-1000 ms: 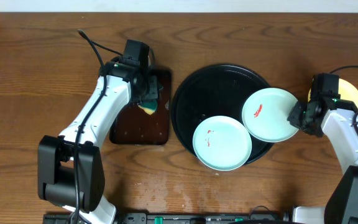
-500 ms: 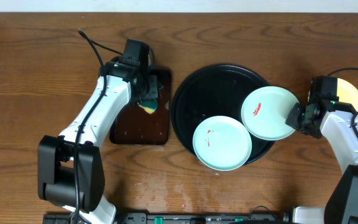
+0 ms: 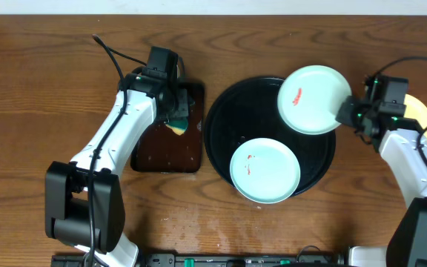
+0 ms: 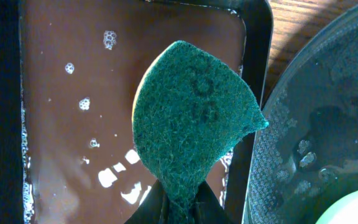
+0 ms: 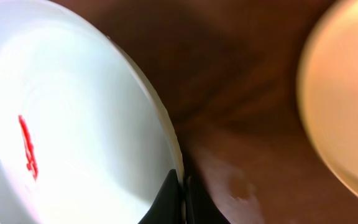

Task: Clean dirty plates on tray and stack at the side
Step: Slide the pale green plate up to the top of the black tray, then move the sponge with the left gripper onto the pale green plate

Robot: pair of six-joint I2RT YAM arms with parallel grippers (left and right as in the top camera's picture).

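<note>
Wood-grain brown tabletop [image 3: 43, 89], matte, a little scuffed. At left, the left gripper [image 3: 175, 115] hangs over the brown tray [image 3: 165, 152], a flat dark rectangle with rounded corners and a low rim. Its floor is wet, with small soap bubbles and bright reflections. The jaws are closed on a sponge [image 4: 194, 118], pinched at its lower end so it fans out into a rounded teardrop. The coarse, fibrous green scouring face is toward the wrist camera, and a thin yellow foam edge shows on its left.

Just right of that is the black tray [image 3: 224, 119]: big, round and glossy, with a raised rim and water droplets and film on its floor. The lower plate [image 3: 265, 169], round, glossy and mint-white, lies on the tray's near part and overhangs the rim. It has a small red smear [image 3: 250, 165] left of centre.

The held plate [image 3: 313, 99] is the same shape and glaze, with a red streak [image 3: 298, 95]. It sits over the tray's upper-right rim; cannot tell if it touches the tray. The right gripper [image 3: 345, 113] is clamped on its right edge, with the thin rim between the fingertips.

At far right, the yellow plate [image 3: 419, 111] is pale and glossy, lies on bare wood, and is partly hidden by the arm.
</note>
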